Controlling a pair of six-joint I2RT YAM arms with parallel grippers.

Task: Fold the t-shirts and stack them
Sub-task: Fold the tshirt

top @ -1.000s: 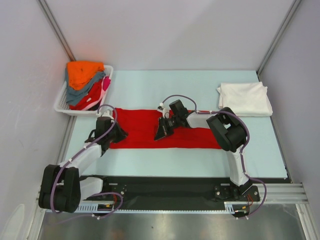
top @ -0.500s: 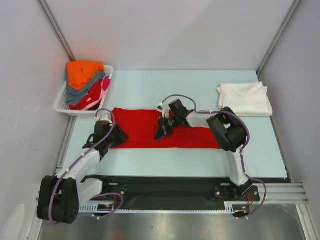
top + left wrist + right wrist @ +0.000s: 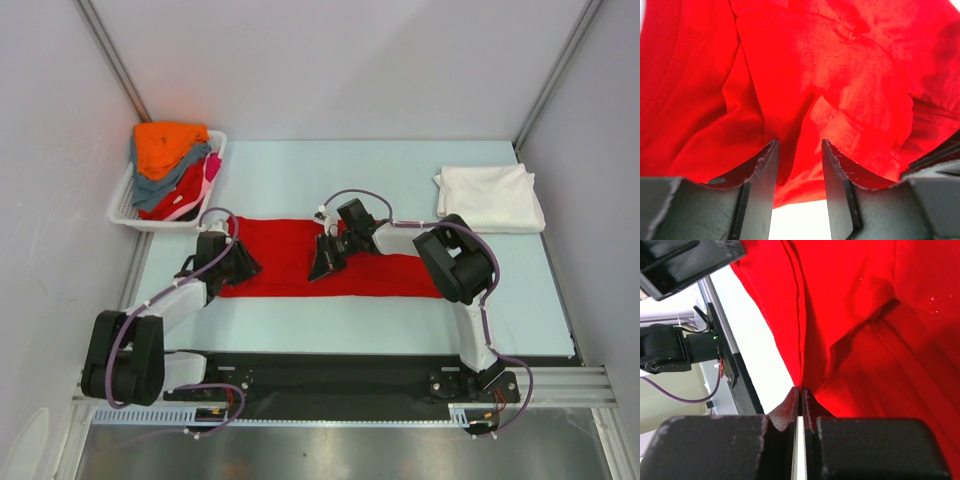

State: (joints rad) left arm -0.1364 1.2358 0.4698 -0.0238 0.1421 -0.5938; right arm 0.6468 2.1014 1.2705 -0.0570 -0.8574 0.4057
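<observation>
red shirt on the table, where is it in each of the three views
Top external: the red shirt lies as a long band across the table's middle, between both grippers.
Left wrist: it fills nearly the whole frame, above the left gripper, whose jaws stand apart.
Right wrist: it covers the right side; the right gripper pinches its edge.
Shared landmark: the shirt's near edge against the pale table.

Open table behind the red shirt; basket far left, cream shirt far right
</observation>
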